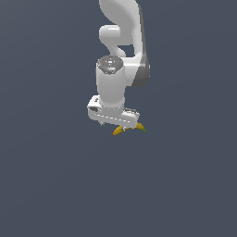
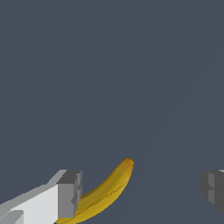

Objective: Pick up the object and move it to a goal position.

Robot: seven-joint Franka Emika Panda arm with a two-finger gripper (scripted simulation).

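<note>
My gripper (image 1: 121, 124) points straight down over the dark grey desk (image 1: 51, 185), and my white arm (image 1: 121, 55) rises above it toward the top of the exterior view. In the wrist view the gripper (image 2: 142, 191) is spread wide: one grey finger pad (image 2: 70, 194) stands at one side and the other pad (image 2: 213, 187) is far from it, at the edge of the picture.

The banana (image 2: 107, 190) lies in the gap between the two fingers, close to the first pad and well apart from the second. It is yellow and curved, with one orange-brown end pointing away from the camera. I cannot tell if the near pad touches it.

In the exterior view the banana (image 1: 119, 130) shows just under my gripper. Its yellow ends come out on both sides of the fingers, and the end toward the exterior view's right has a dark greenish tip (image 1: 143, 129).
</note>
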